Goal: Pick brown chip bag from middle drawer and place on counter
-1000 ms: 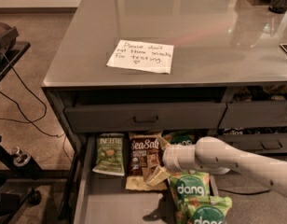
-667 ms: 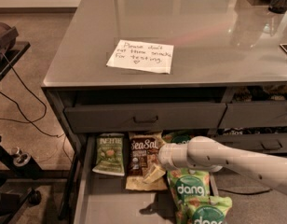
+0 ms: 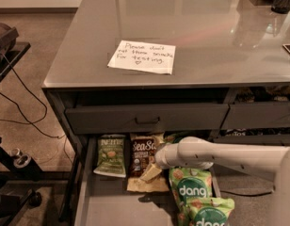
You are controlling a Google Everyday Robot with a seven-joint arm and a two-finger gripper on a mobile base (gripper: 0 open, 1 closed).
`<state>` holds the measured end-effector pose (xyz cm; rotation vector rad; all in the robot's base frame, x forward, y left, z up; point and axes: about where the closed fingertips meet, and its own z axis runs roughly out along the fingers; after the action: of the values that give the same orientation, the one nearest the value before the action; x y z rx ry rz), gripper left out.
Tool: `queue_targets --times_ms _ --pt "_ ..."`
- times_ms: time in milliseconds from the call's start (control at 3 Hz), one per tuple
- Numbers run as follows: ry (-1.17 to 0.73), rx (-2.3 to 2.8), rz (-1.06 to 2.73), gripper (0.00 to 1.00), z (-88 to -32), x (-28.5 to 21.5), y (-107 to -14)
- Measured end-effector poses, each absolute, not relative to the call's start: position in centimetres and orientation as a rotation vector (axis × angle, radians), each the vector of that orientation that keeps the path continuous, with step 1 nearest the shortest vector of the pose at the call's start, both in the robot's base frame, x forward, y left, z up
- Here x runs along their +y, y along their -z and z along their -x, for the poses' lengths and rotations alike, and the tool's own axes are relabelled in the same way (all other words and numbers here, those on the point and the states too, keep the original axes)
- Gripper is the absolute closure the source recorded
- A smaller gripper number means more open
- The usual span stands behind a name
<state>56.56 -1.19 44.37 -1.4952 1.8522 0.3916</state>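
The brown chip bag [image 3: 142, 155] lies flat in the open middle drawer [image 3: 112, 206], near its back, with white "Sea Salt" lettering showing and its tan crimped end toward the front. My gripper [image 3: 153, 167] is at the end of the white arm [image 3: 215, 155], which reaches in from the right. It sits over the bag's right edge and hides part of the bag. The glossy grey counter [image 3: 197, 32] lies above and bears the white handwritten note [image 3: 141, 57].
A small green-and-white bag [image 3: 110, 155] lies left of the brown bag. Two green "dang" bags [image 3: 192, 189] lie to its right under my arm. The closed upper drawer front with a bar handle [image 3: 147, 120] overhangs the drawer's back. A black stand and cables [image 3: 13, 98] are at left.
My arm has moved a little to the left, bringing the gripper closer over the brown chip bag. The bags have not visibly moved.
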Motion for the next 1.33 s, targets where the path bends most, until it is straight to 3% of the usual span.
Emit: queue_targets --times_ms 1000,1333 --pt "-0.417 1.969 1.475 0.00 -59.2 -3.6 -37.5" --pt "-0.491 1.973 1.472 0.19 -59.2 -2.9 -35.7"
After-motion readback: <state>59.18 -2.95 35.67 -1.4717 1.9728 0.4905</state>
